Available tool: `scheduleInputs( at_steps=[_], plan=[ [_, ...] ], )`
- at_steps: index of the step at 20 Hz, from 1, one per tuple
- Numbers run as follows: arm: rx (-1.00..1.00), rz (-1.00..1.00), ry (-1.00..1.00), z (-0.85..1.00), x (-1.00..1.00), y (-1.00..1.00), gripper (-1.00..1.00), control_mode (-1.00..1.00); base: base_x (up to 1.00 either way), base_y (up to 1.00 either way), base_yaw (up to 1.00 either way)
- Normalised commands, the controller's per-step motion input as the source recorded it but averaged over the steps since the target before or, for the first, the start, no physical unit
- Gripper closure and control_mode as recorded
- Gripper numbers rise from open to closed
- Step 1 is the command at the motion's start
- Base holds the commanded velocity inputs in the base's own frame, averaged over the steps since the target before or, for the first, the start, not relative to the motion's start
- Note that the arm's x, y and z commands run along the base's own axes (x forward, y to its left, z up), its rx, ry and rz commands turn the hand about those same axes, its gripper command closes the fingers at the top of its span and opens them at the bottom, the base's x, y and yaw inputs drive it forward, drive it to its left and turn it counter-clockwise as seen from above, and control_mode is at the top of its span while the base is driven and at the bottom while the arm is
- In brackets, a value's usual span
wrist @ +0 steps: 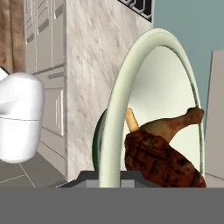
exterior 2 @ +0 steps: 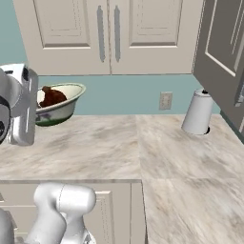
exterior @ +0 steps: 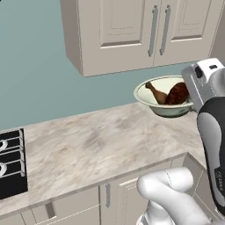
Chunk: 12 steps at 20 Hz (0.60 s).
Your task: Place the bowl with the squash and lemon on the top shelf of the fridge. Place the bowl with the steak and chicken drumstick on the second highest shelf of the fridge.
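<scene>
The cream-white bowl [exterior: 163, 109] with a greenish underside hangs just above the marble counter [exterior: 96, 140], below the wall cabinets. Inside it lie the dark reddish-brown steak [exterior: 178, 93] and the lighter chicken drumstick [exterior: 157, 94]. My gripper [wrist: 109, 178] is shut on the bowl's near rim. In the hand view the bowl [wrist: 170, 78] appears edge-on with the steak [wrist: 162, 162] and drumstick [wrist: 173, 124] against its inner wall. From the right base view the bowl [exterior 2: 59, 108] sits at the left beside my hand. A dark grey wall cabinet hangs at the far right.
A black stove [exterior: 11, 162] lies at the counter's left end. A white paper roll [exterior 2: 198, 112] stands near the dark grey wall cabinet, with a wall outlet [exterior 2: 165, 101] beside it. Wall cabinets [exterior: 132, 30] hang close above the bowl.
</scene>
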Motion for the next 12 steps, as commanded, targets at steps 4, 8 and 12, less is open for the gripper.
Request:
scheduleInputs(
  at_steps=[4, 8, 12],
  plan=[
    [0.00, -0.07, -0.09, 0.00, -0.29, 0.14, 1.00, -1.00, 0.00, 0.00, 0.00],
    [0.01, 0.00, -0.02, 0.00, -0.32, 0.16, 1.00, 1.00, -0.46, 0.22, 0.02],
    [0.00, 0.00, 0.00, 0.00, 0.00, 0.00, 1.00, 1.00, -0.94, 0.72, 0.31]
  ],
)
